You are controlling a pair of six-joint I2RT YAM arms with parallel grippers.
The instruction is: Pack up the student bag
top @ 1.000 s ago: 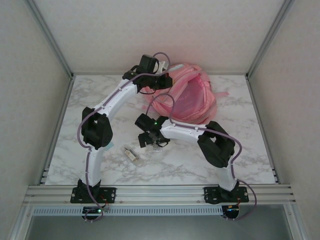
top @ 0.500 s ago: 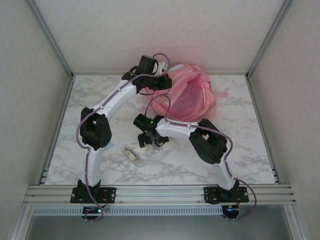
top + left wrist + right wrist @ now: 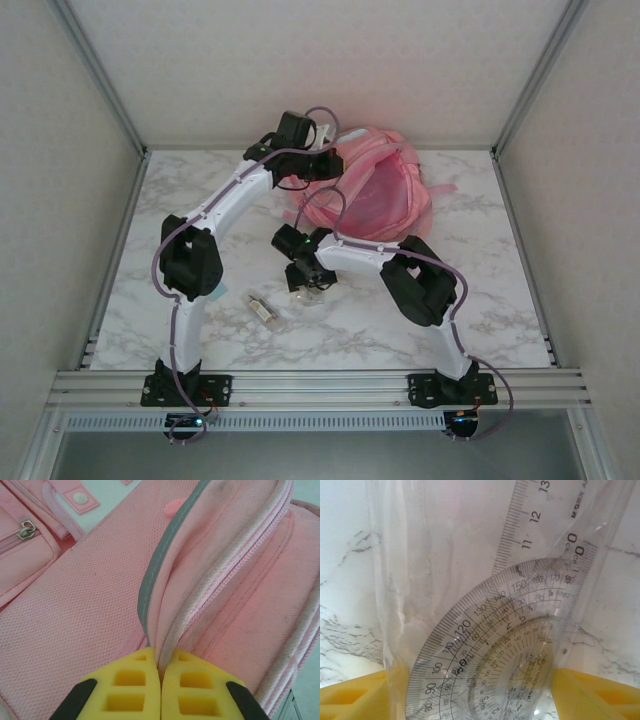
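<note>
Right pincer (image 3: 475,692) sits low over the surface (image 3: 345,580), jaws apart either side of a clear sleeve (image 3: 445,570) holding a protractor (image 3: 485,645) and ruler (image 3: 530,520); can't tell if it's pinching. The sleeve's long axis runs straight out from the pincer. The student bag (image 3: 375,195) lies just beyond, far-centre. Left pincer (image 3: 160,680) is clamped together on its zipper rim, probably holding the mouth open.

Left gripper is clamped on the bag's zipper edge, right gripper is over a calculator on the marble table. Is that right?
Not quite: the right gripper is over a clear sleeve holding a protractor and a ruler, not a calculator, as the right wrist view shows. The left gripper is clamped on the student bag's zipper edge.
</note>
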